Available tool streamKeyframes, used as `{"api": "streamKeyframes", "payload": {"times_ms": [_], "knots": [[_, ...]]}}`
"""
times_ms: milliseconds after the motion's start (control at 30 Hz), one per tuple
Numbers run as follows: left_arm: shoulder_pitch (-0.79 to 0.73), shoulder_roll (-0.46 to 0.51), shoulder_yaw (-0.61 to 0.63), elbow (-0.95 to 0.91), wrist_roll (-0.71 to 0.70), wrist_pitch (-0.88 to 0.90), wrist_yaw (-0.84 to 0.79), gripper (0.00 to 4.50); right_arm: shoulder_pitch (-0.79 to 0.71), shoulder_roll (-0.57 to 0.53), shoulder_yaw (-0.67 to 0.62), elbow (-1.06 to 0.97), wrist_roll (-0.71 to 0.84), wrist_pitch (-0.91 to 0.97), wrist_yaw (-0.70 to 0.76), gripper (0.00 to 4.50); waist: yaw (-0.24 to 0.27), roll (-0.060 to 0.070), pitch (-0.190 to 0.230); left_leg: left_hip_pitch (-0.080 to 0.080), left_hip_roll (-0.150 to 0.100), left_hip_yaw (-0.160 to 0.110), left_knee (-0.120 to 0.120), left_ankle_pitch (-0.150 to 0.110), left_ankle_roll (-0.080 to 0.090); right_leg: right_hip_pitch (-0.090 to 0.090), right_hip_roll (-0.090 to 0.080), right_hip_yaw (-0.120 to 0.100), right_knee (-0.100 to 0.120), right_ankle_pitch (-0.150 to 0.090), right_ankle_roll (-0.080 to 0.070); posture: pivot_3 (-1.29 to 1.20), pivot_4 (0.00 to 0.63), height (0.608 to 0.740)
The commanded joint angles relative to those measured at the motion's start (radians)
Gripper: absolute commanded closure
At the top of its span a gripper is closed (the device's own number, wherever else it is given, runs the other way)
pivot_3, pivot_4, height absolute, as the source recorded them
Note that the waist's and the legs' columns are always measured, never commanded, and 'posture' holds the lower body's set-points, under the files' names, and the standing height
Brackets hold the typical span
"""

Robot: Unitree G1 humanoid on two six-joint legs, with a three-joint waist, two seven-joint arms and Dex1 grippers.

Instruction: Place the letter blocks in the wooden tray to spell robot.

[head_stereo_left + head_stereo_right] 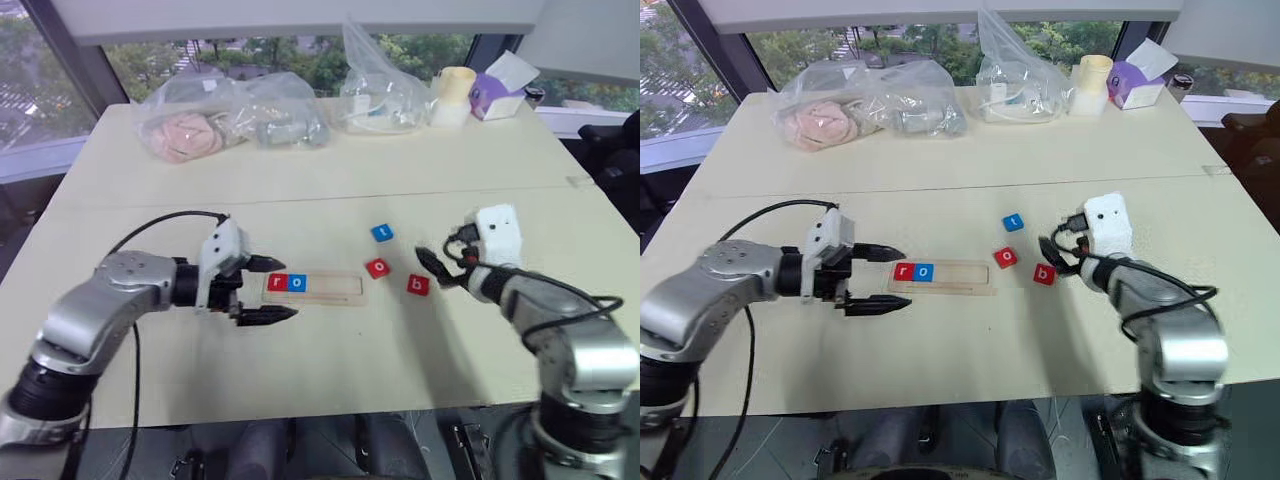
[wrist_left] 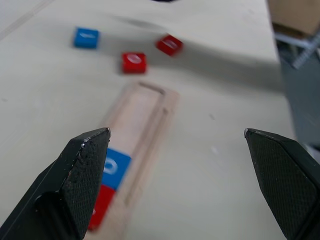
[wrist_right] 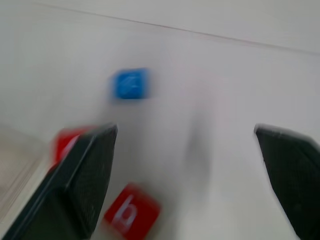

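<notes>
tray (image 1: pixel 330 288): pale wood, red r + blue o in | L grip (image 1: pixel 268 290) wide, empty | R grip (image 1: pixel 432 270) wide, empty

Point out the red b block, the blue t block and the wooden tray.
red b block (image 1: pixel 418 285): left eye view, on its top face.
blue t block (image 1: pixel 382 233): left eye view, on its top face.
wooden tray (image 1: pixel 338 286): left eye view, on the bare slot right of the o.
</notes>
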Motion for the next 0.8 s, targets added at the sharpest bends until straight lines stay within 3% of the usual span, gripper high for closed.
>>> {"api": "streamKeyframes", "payload": {"times_ms": [33,100,233,533,633,767,800], "knots": [[0.016,0.059,-0.004,-0.035,0.001,-0.041,-0.093,0.0,0.086,-0.172,0.03,0.128,0.055,-0.283,0.318,0.06,0.001,0.0,0.0,0.0,0.0,0.0,0.0,0.0,0.001,0.001,-0.001,0.0,-0.001,-0.001,0.001,0.0,0.15,0.74],[0.023,0.073,-0.017,-0.034,0.016,-0.061,-0.113,0.0,0.099,-0.228,0.066,0.238,0.028,-0.418,0.381,0.06,0.001,-0.001,0.0,0.001,0.0,0.0,0.001,-0.001,0.002,0.005,-0.001,-0.001,-0.004,-0.001,0.0,0.0,0.15,0.74],[0.002,0.052,-0.04,0.006,0.064,-0.095,-0.098,0.0,0.027,-0.229,0.15,0.482,-0.003,-0.672,0.495,0.06,-0.002,-0.001,0.001,0.002,0.001,0.0,0.003,-0.001,0.001,0.008,-0.002,-0.002,-0.009,0.0,0.0,0.0,0.15,0.74],[0.015,0.039,0.0,-0.04,0.003,-0.037,-0.064,0.0,-0.119,-0.19,0.235,0.85,-0.055,-0.925,0.575,0.06,0.004,-0.001,0.001,0.001,0.0,-0.002,0.001,-0.002,0.002,0.007,-0.002,-0.003,-0.011,0.002,-0.001,0.0,0.15,0.74],[0.017,0.057,0.018,-0.039,-0.004,-0.027,-0.063,0.0,-0.131,-0.189,0.241,0.889,-0.054,-0.978,0.607,0.89,0.003,-0.001,0.001,0.002,0.0,-0.001,0.002,-0.002,0.002,0.008,-0.002,-0.003,-0.01,0.002,0.0,0.0,0.15,0.74],[0.031,0.076,0.034,-0.035,-0.001,-0.028,-0.065,0.0,-0.134,-0.186,0.248,0.88,-0.051,-0.997,0.628,3.04,0.003,-0.001,0.001,0.002,0.0,-0.002,0.003,-0.002,0.002,0.009,-0.002,-0.003,-0.01,0.002,0.0,0.0,0.15,0.74],[0.035,0.079,0.037,-0.031,0.001,-0.029,-0.063,0.0,-0.137,-0.181,0.25,0.865,-0.049,-0.988,0.622,3.35,0.003,-0.001,0.001,0.003,0.0,-0.002,0.003,-0.002,0.002,0.009,-0.002,-0.003,-0.009,0.002,0.0,0.0,0.15,0.74]]}}
